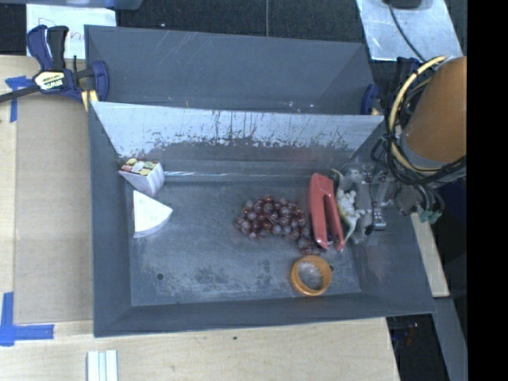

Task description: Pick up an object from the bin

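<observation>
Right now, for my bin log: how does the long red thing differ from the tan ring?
The long red plastic piece is narrow, straight and solid; the tan tape ring is round and hollow. The red piece is longer; the ring lies lower in the view. Both lie in the bin's right part.

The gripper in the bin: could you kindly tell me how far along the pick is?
Done: the gripper is down in the bin's right side, beside the red oblong thing. In hand: nothing visibly gripped. Left: grasp and lift; grapes and tape roll lie untouched.
</observation>
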`<move>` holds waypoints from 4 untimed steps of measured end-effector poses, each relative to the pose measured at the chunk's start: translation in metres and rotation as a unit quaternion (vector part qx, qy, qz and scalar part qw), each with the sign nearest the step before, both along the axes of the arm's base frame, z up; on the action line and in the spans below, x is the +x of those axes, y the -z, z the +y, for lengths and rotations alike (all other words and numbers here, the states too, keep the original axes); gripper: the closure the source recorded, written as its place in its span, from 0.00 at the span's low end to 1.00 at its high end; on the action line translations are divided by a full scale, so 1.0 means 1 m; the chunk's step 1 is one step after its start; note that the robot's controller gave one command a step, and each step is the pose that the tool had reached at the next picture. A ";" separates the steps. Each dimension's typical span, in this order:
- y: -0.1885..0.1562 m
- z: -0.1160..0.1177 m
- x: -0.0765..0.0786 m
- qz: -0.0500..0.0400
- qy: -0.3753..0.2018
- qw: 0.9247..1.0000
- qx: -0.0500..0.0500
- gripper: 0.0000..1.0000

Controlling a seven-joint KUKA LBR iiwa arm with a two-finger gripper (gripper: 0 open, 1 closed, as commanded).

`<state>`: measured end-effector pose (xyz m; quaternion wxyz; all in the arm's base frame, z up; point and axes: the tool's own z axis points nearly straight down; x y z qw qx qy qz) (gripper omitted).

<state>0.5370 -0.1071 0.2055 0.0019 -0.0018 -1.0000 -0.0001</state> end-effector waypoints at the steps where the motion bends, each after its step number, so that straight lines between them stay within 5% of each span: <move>1: -0.004 0.000 0.002 -0.004 -0.001 1.000 -0.001 0.00; 2: 0.083 -0.004 -0.031 -0.006 -0.027 1.000 -0.001 0.00; 3: 0.092 -0.015 -0.046 -0.008 -0.066 0.998 -0.002 0.00; 4: 0.095 0.053 -0.052 -0.004 -0.245 0.970 -0.001 0.00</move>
